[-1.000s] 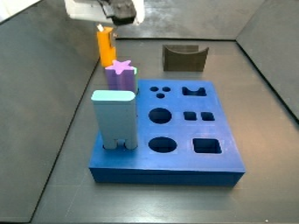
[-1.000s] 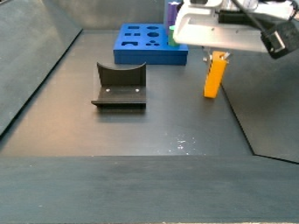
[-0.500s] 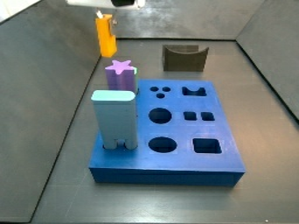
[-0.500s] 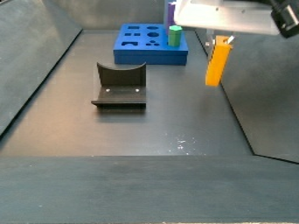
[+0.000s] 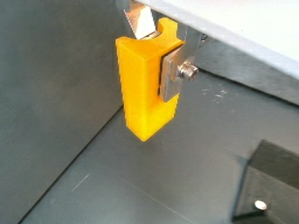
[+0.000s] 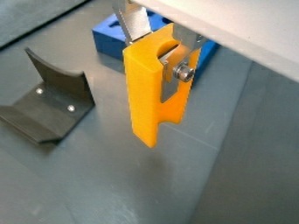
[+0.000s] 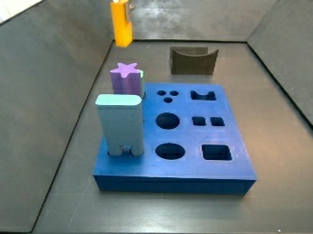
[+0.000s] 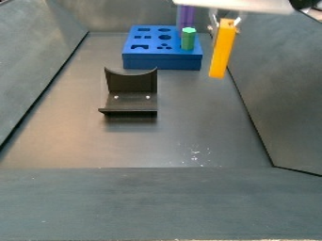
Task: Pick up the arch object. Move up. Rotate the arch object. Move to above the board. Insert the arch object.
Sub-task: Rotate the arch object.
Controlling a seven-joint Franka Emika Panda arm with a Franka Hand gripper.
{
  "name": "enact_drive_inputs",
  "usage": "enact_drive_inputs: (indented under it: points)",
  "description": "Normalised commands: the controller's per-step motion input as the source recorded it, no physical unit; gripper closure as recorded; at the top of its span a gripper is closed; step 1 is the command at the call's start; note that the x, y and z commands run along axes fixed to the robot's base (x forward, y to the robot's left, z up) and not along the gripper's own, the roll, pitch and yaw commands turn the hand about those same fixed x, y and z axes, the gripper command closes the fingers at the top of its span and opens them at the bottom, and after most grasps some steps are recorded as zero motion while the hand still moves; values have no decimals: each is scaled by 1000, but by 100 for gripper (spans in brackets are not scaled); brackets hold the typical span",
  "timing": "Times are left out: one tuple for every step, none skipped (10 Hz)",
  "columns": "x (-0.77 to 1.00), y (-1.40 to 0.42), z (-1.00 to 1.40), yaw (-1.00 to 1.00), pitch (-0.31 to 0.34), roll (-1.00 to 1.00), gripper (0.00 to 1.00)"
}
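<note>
Both wrist views showed the gripper [image 5: 160, 54] clamped on the tall, narrow yellow-orange plastic arch object [image 5: 147, 87], its silver fingers [image 6: 179, 66] pressed against the block's upper sides. Side views showed the arch object [image 7: 121, 25] hanging upright, clear of the floor, well apart from the thick blue rectangular board [image 7: 196, 146] and the dark fixture [image 8: 127, 91].
</note>
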Motion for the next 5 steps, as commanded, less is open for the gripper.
enact_drive_inputs:
  points:
    - [254, -35, 1000, 23, 66, -6, 100]
    - [204, -33, 1000, 23, 71, -2, 100]
    - [183, -31, 1000, 22, 72, 1, 100]
    - [123, -27, 955, 20, 83, 9, 100]
    - [79, -21, 831, 21, 83, 15, 100]
